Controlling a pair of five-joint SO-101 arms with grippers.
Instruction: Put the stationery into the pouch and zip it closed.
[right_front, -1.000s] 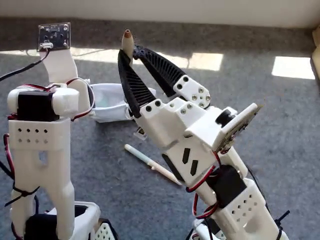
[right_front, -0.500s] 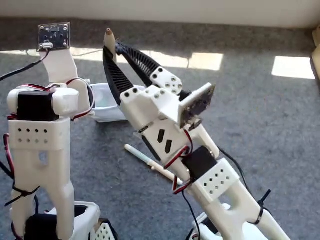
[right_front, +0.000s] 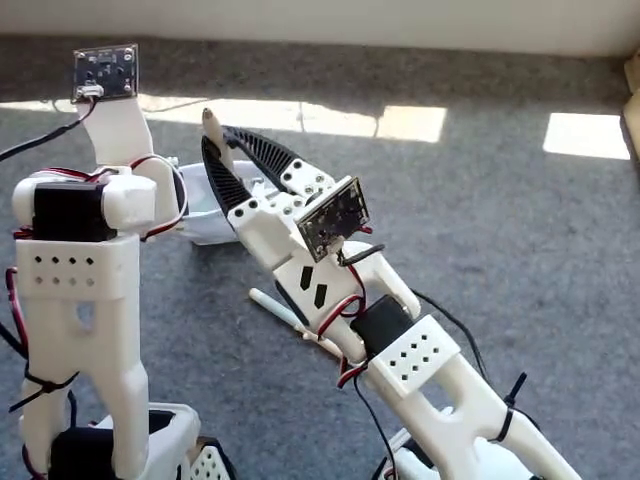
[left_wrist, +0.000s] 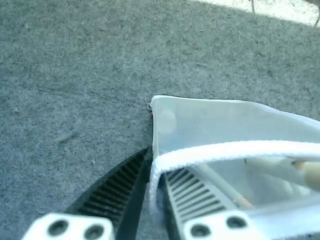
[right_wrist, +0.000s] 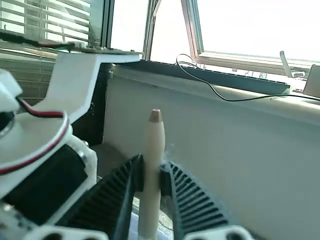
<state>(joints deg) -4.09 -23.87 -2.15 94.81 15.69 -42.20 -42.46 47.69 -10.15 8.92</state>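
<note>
Cream pen (right_wrist: 153, 142) stands nearly upright in the right gripper (right_wrist: 152, 164), brown tip uppermost, its long axis running up between the black fingers (right_wrist: 120, 192), which are clamped on its barrel. From above we see that pen (right_front: 211, 122) tilted slightly toward the far wall, with the right gripper (right_front: 216, 137) close by the white mesh pouch (right_front: 205, 225) on the grey bench (right_front: 520, 230). The left gripper (left_wrist: 153, 162) has its fingers pinched together on the pouch's (left_wrist: 225, 125) white rim at one corner, holding the mouth open. Inside we make out other pens (left_wrist: 280, 167) lying along the pouch. A second pen (right_front: 275, 305) lies flat on the bench, slanting partly under the right arm, well apart from the pouch. The left arm (right_wrist: 45, 150) stands just beside the held pen.
</note>
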